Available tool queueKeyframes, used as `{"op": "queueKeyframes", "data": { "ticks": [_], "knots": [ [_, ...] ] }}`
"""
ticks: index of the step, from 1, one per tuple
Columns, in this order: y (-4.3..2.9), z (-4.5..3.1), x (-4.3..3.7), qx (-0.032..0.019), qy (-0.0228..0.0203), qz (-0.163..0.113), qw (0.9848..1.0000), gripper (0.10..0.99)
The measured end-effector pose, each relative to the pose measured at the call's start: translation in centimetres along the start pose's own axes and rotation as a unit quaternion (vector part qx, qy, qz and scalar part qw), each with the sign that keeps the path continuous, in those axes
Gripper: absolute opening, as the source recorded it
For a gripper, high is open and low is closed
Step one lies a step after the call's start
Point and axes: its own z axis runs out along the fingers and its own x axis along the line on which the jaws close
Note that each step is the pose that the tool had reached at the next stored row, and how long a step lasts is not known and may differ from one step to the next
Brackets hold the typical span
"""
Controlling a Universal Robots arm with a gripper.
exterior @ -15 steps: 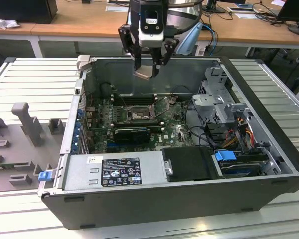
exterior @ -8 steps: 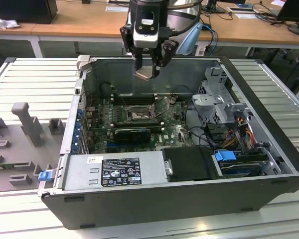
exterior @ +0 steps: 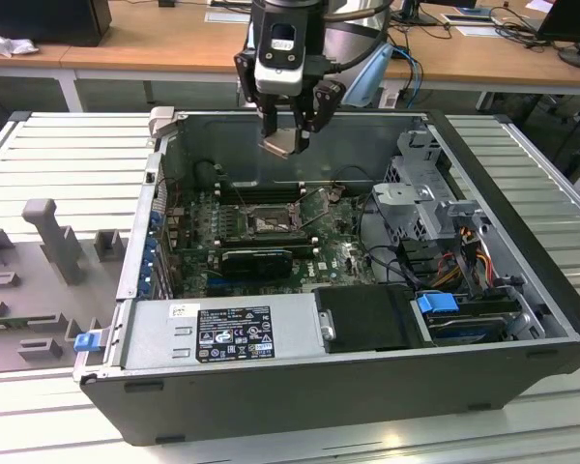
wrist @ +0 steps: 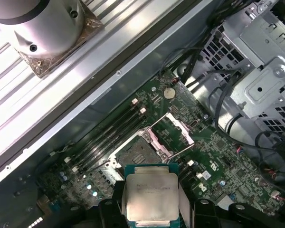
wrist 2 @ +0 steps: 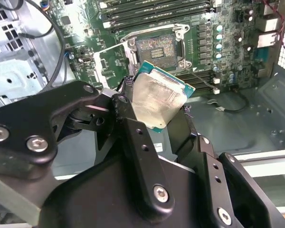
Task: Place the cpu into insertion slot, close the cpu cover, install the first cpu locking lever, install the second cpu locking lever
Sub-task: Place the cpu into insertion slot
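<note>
**CPU held over open socket**

The insertion slot (exterior: 267, 222) lies uncovered, its dark centre exposed. Well above it, clear of the board, the gripper (exterior: 288, 131) is clamped on two opposite edges of the cpu (exterior: 282, 145). The chip is square and tilted, its silvery face toward the wrist. The cpu cover (wrist: 173, 133) stands open just beside the slot.

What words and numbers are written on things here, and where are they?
No text here can be read.
Black label on the grey box: print too small to read.
White sticker beside it: too small to read.
Face of the cpu, held in the hand: faint lines, too blurred to read.
Green board: white marks too small to read.
</note>
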Motion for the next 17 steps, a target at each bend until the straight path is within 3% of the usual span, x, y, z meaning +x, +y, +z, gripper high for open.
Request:
{"op": "queueKeyframes", "data": {
  "ticks": [7,13,17],
  "knots": [
    [-0.01,0.16,-0.01,-0.0007,-0.0049,0.051,0.9987,0.533],
    [-0.03,0.35,-0.01,-0.0015,-0.0090,0.097,0.9953,0.533],
    [-0.04,0.47,-0.01,-0.0022,-0.0120,0.131,0.9912,0.533]
  ]
}}
